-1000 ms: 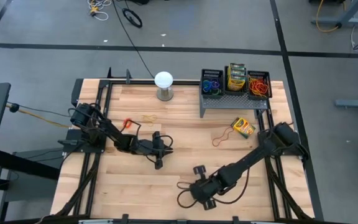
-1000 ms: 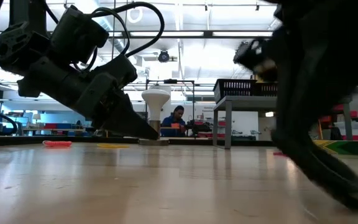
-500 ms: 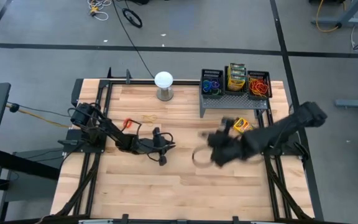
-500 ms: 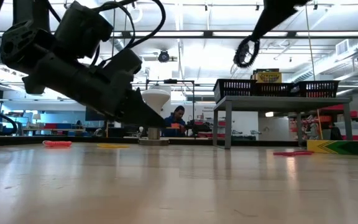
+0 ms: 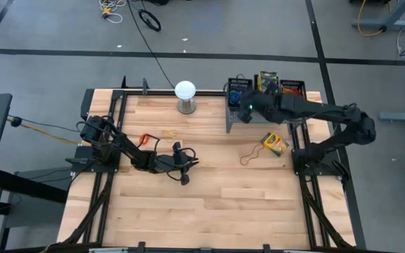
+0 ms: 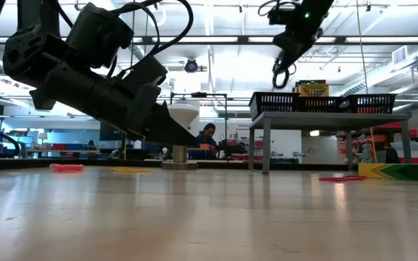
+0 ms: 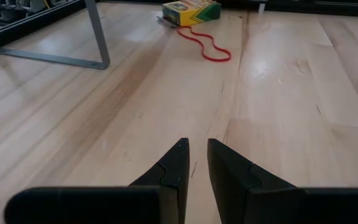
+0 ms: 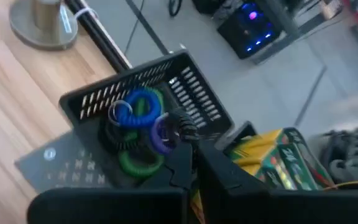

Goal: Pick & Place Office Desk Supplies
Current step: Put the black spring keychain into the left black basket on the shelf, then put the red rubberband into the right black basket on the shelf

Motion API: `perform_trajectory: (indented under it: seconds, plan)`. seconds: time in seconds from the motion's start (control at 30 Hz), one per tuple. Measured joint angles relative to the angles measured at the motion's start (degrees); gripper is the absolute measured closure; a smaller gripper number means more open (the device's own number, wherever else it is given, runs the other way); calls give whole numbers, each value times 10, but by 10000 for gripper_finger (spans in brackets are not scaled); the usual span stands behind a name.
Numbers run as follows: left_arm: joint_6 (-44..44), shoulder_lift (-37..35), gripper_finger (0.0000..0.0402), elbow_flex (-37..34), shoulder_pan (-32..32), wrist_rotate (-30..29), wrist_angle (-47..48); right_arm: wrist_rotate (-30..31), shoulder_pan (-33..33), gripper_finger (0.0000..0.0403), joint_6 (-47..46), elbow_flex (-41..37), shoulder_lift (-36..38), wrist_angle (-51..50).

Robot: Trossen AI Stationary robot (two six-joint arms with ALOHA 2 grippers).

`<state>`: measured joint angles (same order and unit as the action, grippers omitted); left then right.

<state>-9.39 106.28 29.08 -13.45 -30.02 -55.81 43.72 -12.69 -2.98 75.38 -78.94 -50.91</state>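
Observation:
My right gripper (image 5: 248, 99) hovers over the left one of three black mesh bins (image 5: 238, 92) on the grey riser and is shut on a black rubber-band loop (image 6: 279, 70). That bin (image 8: 135, 74) holds blue, purple, green and black loops (image 8: 138, 121). The middle bin holds crayon boxes (image 5: 267, 85); the right bin (image 5: 293, 95) holds orange and red loops. A crayon box (image 5: 275, 143) and a red loop (image 5: 250, 153) lie flat on the table. My left gripper (image 5: 182, 171) is shut and empty, low over the table's middle left. My right gripper pinches the black rubber-band loop between its two fingertips, by the loop's upper part (image 8: 181, 124). The fingers point slanting down toward the bin. The loop hangs slack below them (image 6: 277, 75), lifted clear above the left bin.
A white globe (image 5: 185, 90) on a short stand sits left of the riser (image 5: 262, 117). An orange-red loop (image 5: 145, 139) and a tan one (image 5: 169, 132) lie near the left arm. The riser's leg (image 7: 98, 34) stands ahead of my left gripper.
My right gripper has risen from the table's near middle with the black loop. It has swept toward the far right and now stands over the left bin on the riser. The loop is lifted clear and hangs below the fingers.

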Motion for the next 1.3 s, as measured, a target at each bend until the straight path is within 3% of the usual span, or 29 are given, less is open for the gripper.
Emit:
perform_trajectory:
  seconds: [0.13, 0.23, 0.4, 0.67, 0.8, 1.0, 1.13, 1.3]
  plan:
    - [0, 0, 338, 0, 4, 0, 0, -69, -50, 378, 14, 0, -11, 20]
    - [0, 0, 338, 0, 5, 0, 5, -89, -66, 358, 13, 0, -21, 23]
    - [0, 0, 338, 0, 4, 0, 3, -88, -69, 306, 18, 0, -31, 23]
    - [0, 0, 338, 0, 4, 0, 3, -21, -54, 229, 39, 0, -26, 30]
    - [0, 0, 338, 0, 4, 2, 4, -23, -14, 260, 19, 0, -7, -20]
    - [0, 0, 338, 0, 7, 1, 0, -48, 100, 388, -46, 0, 16, -77]
    - [0, 0, 338, 0, 11, 2, -2, -48, 198, 385, -93, -8, 16, -72]
    - [0, 0, 338, 0, -4, 5, 13, -65, 295, 398, -108, -124, 20, 65]
